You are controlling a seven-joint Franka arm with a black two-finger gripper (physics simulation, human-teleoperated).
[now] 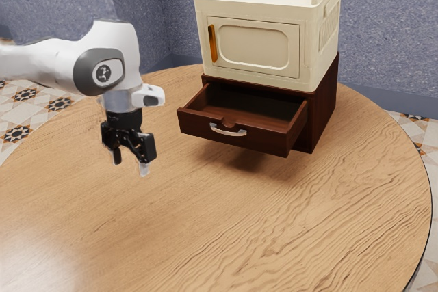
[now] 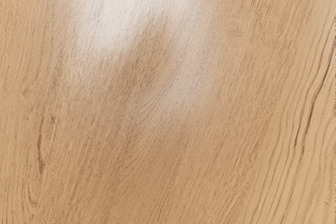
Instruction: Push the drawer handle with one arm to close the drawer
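Observation:
My black gripper [image 1: 131, 160] hangs above the table, pointing down, on the exterior view's left of the drawer and apart from it. Its two fingers stand apart with nothing between them. The dark brown drawer [image 1: 267, 137] is pulled out of its cabinet [image 1: 324, 104], its inside visible from above. A curved silver handle [image 1: 228, 130] is fixed to the middle of the drawer's front panel, and nothing touches it.
A cream box [image 1: 319, 46] with a small door and an orange door handle [image 1: 213, 44] sits on top of the cabinet. The round wooden table [image 1: 226, 237] extends beneath the arm; its wood grain [image 2: 168, 129] lies below my hand.

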